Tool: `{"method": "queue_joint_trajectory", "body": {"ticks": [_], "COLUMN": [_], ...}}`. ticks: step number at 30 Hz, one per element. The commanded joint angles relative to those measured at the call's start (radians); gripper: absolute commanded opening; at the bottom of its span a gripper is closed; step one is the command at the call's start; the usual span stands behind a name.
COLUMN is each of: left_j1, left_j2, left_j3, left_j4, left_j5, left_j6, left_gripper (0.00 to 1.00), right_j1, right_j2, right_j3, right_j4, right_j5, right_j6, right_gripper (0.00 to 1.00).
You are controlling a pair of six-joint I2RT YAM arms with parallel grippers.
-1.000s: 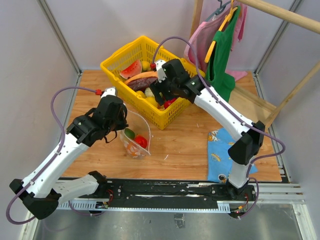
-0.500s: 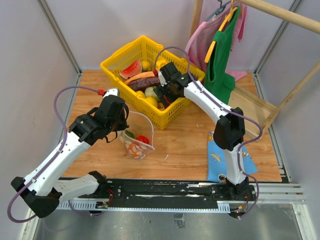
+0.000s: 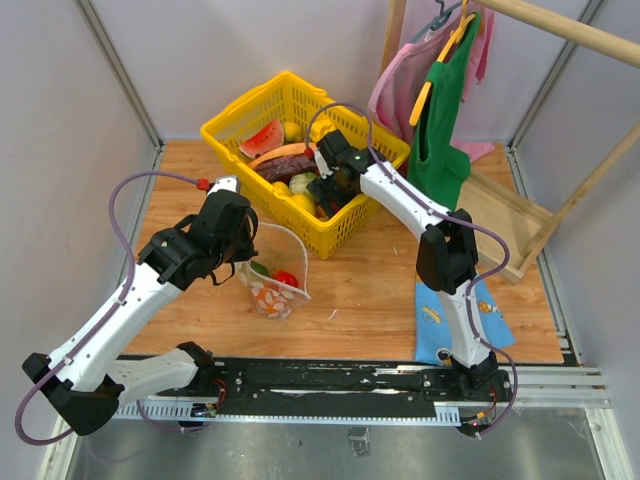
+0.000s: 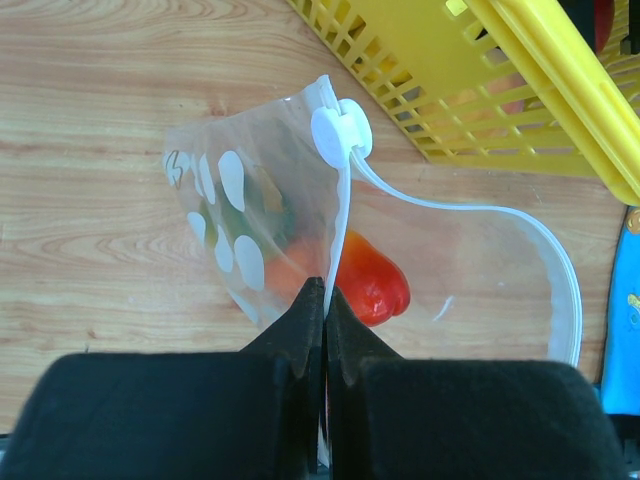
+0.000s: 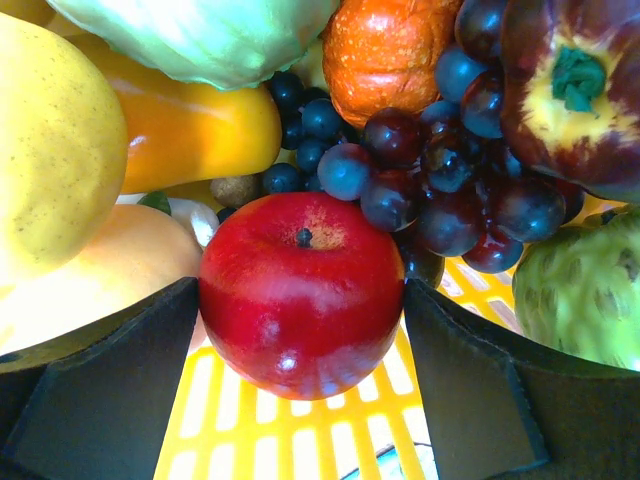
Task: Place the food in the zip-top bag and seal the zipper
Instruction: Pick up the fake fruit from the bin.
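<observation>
Right tool (image 5: 300, 330) is standing wide open, straddling the red apple (image 5: 290, 270) in the basket (image 3: 225, 125), not gripping it yet. Left tool (image 4: 323, 300) is pinching shut on the zip-top bag (image 4: 230, 190) rim, holding its mouth open on the counter (image 3: 370, 280). Judgement: closing should be going across the apple's widest part, clear of the grapes (image 5: 450, 180).

Left end effector (image 4: 322, 310) pinches zip-top bag (image 4: 230, 215) holding food (image 4: 370, 280)

A yellow mesh basket (image 3: 243, 101) stands at the back of the wooden surface (image 3: 370, 290). Right of the basket, a green garment (image 3: 440, 120) and a pink one (image 3: 395, 85) hang from a wooden rack (image 3: 560, 30), the green on a yellow hanger (image 3: 440, 70). A blue printed cloth (image 3: 432, 325) lies at the near edge, well right of the basket.
</observation>
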Motion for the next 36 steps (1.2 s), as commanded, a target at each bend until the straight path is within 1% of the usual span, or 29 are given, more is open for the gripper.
{"method": "queue_joint_trajectory", "body": {"ticks": [1, 8, 10, 11, 15, 21, 29, 34, 36], "left_j1": [0.002, 0.001, 0.002, 0.002, 0.002, 0.002, 0.002, 0.002, 0.002], "left_j2": [0.003, 0.002, 0.001, -0.001, -0.004, -0.01, -0.016, -0.019, -0.019], "left_j3": [0.015, 0.013, 0.012, 0.011, 0.01, 0.007, 0.001, 0.003, 0.003], "left_j4": [0.003, 0.007, 0.009, 0.008, 0.011, 0.021, 0.031, 0.032, 0.033], "left_j5": [0.008, 0.013, 0.016, 0.016, 0.022, 0.026, 0.032, 0.029, 0.027], "left_j6": [0.006, 0.002, 0.0, 0.0, -0.003, -0.005, -0.008, -0.008, -0.008], "left_gripper": [0.0, 0.0, 0.0, 0.0, 0.0, 0.0, 0.0, 0.0, 0.0], "right_j1": [-0.023, -0.024, -0.024, -0.025, -0.025, -0.02, 0.01, 0.033, 0.04], "right_j2": [0.061, 0.099, 0.106, 0.109, 0.096, 0.011, -0.119, -0.208, -0.25], "right_j3": [0.042, 0.064, 0.069, 0.07, 0.089, 0.1, 0.094, 0.028, 0.001], "right_j4": [-0.097, -0.158, -0.171, -0.172, -0.182, -0.144, -0.063, 0.043, 0.087], "right_j5": [0.001, -0.042, -0.046, -0.045, -0.05, -0.037, 0.012, 0.036, 0.033], "right_j6": [-0.029, -0.048, -0.051, -0.051, -0.056, -0.053, -0.062, -0.068, -0.063], "right_gripper": [0.83, 0.84, 0.83, 0.81, 0.68, 0.53, 0.44, 0.37, 0.36]}}
